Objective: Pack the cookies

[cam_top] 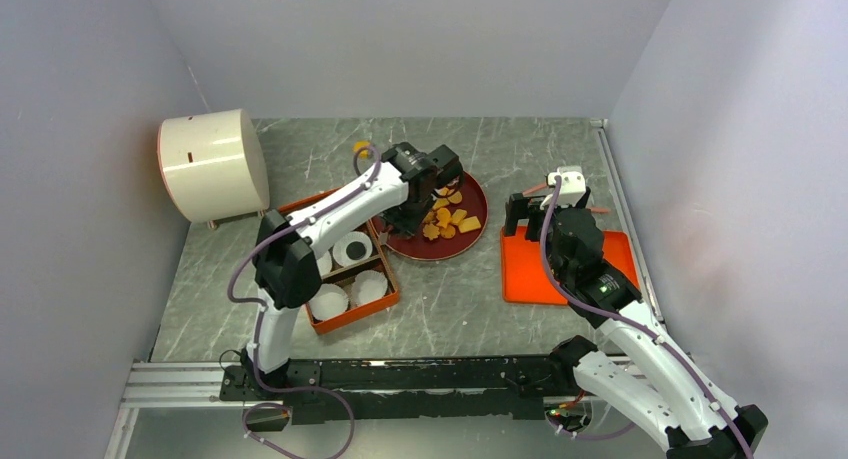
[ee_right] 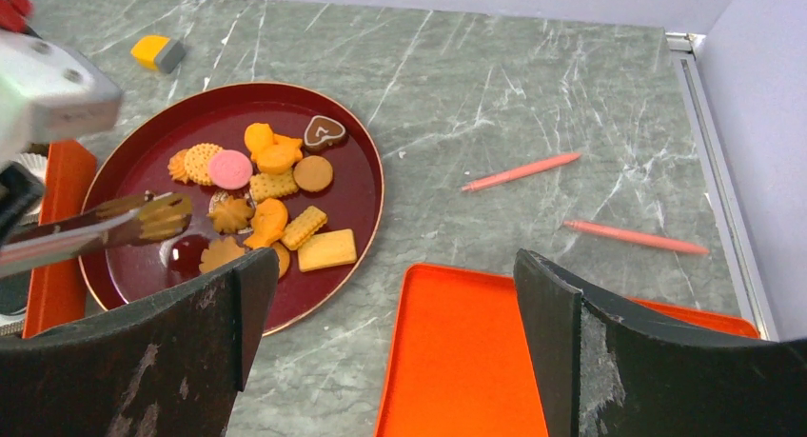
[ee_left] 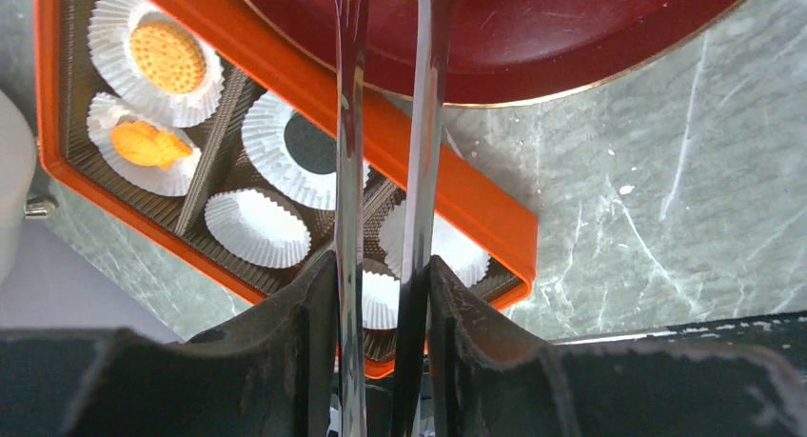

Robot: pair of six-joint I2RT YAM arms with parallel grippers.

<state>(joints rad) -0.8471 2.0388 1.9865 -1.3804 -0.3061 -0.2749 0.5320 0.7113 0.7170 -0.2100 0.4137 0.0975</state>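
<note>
No writing, brand, number or label can be read in any view. The only sign-like mark is a pale heart outline on a dark cookie (ee_right: 324,132), ahead-left of the right end effector (ee_right: 395,261).

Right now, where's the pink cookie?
The pink cookie lies on the dark red plate, above its centre in the right wrist view, between the scalloped round biscuit and the square cracker.

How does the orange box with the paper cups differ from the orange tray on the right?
The box has dividers and holds paper cups, three with cookies; the tray is flat, without dividers. The box sits left of the plate, the tray right of it. Both are orange.
</note>
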